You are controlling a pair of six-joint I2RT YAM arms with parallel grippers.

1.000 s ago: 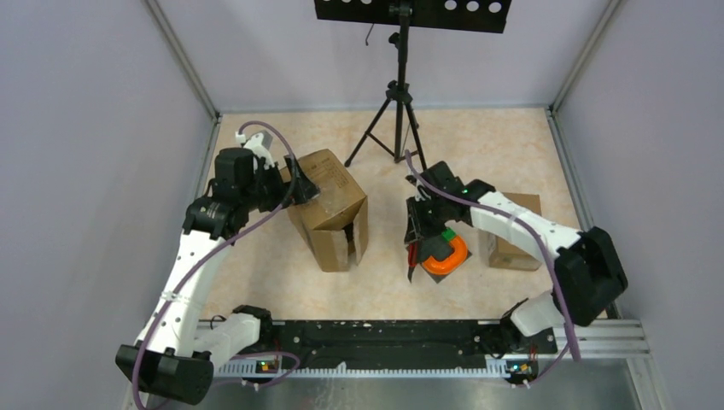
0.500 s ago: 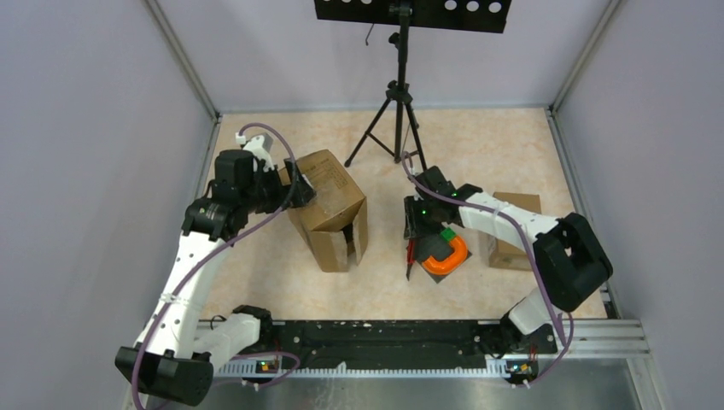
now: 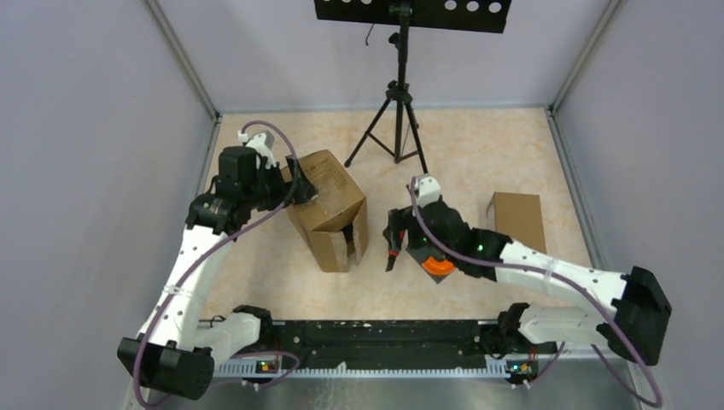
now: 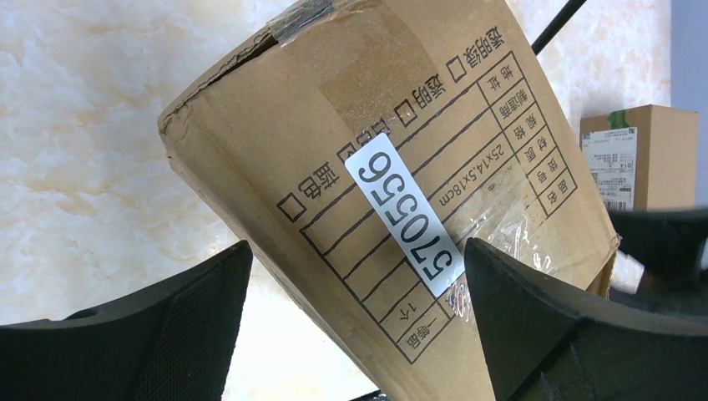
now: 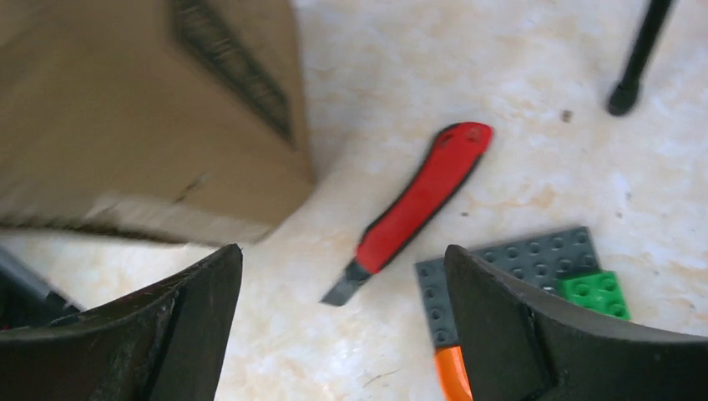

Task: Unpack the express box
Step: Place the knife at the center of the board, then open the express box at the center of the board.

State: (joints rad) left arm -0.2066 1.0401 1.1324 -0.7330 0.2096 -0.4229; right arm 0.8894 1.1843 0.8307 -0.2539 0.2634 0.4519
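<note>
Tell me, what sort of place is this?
Likely a robot test booth: plain walls enclose a marble-patterned table, two arms are bolted to a rail, and a tripod stands beyond the cardboard box.

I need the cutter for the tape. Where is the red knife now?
In the right wrist view, the red knife lies flat near the middle, between the cardboard box at upper left and the grey brick plate at lower right.
</note>
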